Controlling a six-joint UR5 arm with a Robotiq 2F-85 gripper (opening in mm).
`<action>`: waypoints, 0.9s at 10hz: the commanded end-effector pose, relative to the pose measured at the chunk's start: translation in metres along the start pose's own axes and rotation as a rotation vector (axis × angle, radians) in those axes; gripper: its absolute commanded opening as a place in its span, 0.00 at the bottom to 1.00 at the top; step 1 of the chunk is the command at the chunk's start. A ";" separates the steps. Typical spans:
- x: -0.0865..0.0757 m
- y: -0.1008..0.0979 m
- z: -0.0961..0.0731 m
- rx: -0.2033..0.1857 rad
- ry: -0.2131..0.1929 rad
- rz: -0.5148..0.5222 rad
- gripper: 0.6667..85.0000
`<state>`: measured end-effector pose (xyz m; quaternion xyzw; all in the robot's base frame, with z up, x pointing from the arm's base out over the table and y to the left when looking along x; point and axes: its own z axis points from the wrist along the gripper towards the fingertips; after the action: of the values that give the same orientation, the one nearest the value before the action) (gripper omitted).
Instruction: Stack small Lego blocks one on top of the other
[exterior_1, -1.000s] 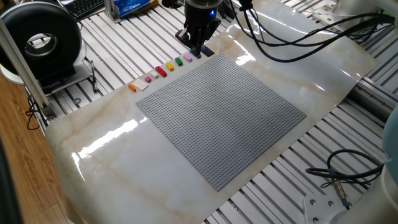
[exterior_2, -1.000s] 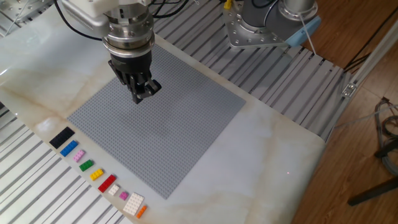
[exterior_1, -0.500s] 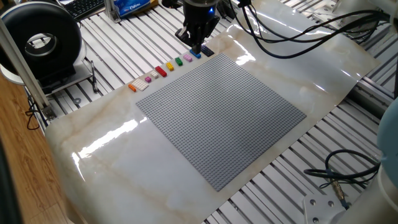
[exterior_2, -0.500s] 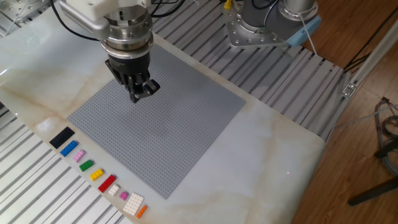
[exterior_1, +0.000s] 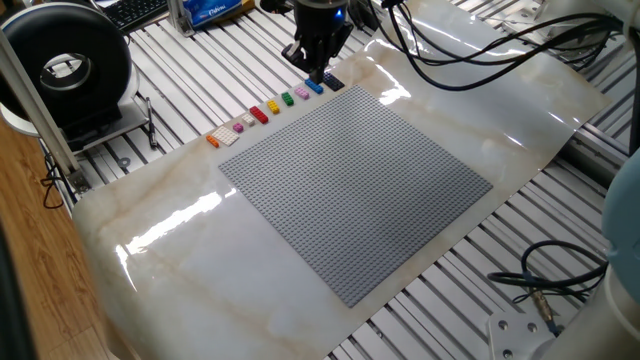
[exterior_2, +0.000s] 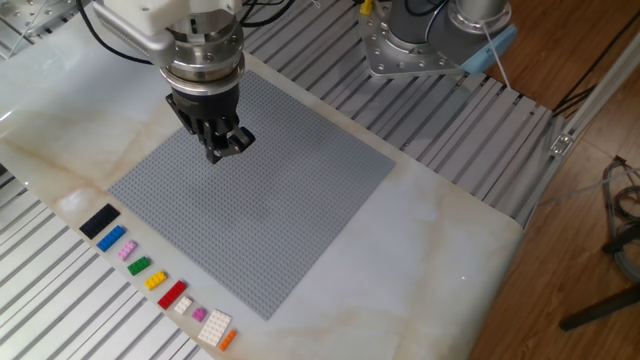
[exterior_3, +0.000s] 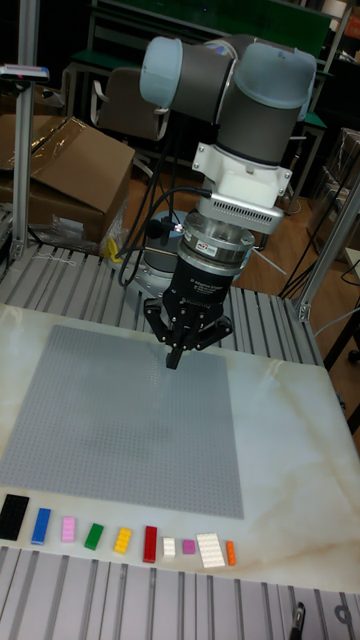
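In the tall fixed view we get the whole line of small bricks laid out on the marble tabletop (exterior_3: 290, 470) along the near edge of the grey baseplate (exterior_3: 110, 430): from left to right the black brick (exterior_3: 13, 516), blue brick (exterior_3: 41, 526), pink brick (exterior_3: 69, 529), green brick (exterior_3: 94, 536), yellow brick (exterior_3: 122, 540) and red brick (exterior_3: 150, 544), then some small white pieces (exterior_3: 210, 550) and the orange brick (exterior_3: 231, 553) at the right end. All lie flat and separate, none stacked. The one fixed view shows less: there the gripper (exterior_1: 318, 76) stands in front of the far end of the row and partly covers it. In the tall view and the other fixed view the gripper hangs above the baseplate, well apart from the bricks, its fingertips (exterior_2: 226, 147) drawn close together with nothing between them. The baseplate is bare across its middle and toward its far edge, and open marble lies to its right before the slatted aluminium frame (exterior_2: 440, 130).
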<state>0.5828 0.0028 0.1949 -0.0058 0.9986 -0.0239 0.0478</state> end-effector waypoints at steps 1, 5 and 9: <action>-0.001 0.002 -0.001 -0.009 0.000 -0.002 0.00; -0.001 0.001 -0.001 -0.004 0.000 -0.006 0.00; -0.002 -0.001 -0.002 0.001 -0.003 -0.025 0.00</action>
<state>0.5834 0.0010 0.1956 -0.0139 0.9984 -0.0289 0.0472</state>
